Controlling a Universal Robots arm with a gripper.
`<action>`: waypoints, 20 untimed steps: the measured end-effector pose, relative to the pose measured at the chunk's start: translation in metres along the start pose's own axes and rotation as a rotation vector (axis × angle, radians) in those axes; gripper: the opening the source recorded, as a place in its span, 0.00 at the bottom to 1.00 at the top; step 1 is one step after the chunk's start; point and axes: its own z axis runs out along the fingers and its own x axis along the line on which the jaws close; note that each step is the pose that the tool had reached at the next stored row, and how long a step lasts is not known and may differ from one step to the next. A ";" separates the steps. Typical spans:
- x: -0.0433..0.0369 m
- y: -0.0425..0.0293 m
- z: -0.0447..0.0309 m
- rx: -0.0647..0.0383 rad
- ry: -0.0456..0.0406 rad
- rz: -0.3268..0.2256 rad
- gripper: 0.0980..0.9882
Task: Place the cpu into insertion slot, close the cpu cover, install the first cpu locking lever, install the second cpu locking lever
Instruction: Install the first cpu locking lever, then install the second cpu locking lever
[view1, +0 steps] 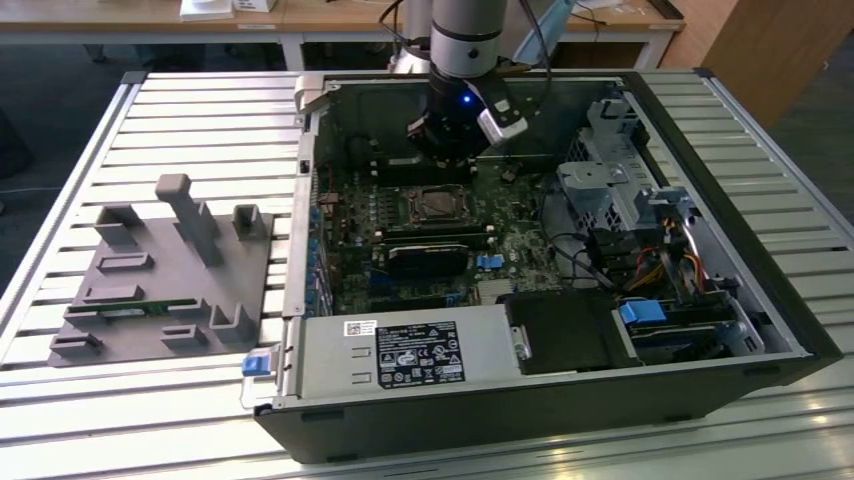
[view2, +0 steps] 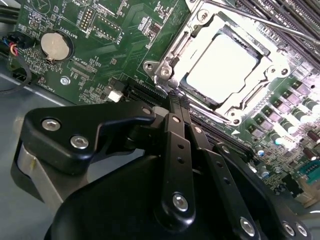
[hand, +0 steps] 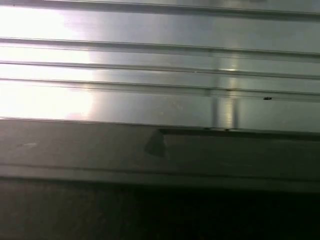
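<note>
The cpu is seen seated in the slot with the cover folded down around it, the gripper being held closed and empty at about 7 o'clock of the socket in the second wrist view. The chip is judged light, stiff and fragile, best taken by its edges. The thin cover and a wire lever are judged springy, to be pressed at their free ends.

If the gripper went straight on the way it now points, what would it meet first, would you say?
Probably the cpu cover, at its near edge: in the second wrist view the gripper has its fingertips together, aimed at that corner of the frame around the cpu. Depth is unclear.
</note>
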 end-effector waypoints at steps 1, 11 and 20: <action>0.0001 -0.0010 0.0000 0.000 0.0001 0.000 0.03; 0.0002 -0.0041 0.0000 0.000 0.0000 0.000 0.03; 0.0002 -0.0068 0.0000 0.000 0.0001 0.000 0.03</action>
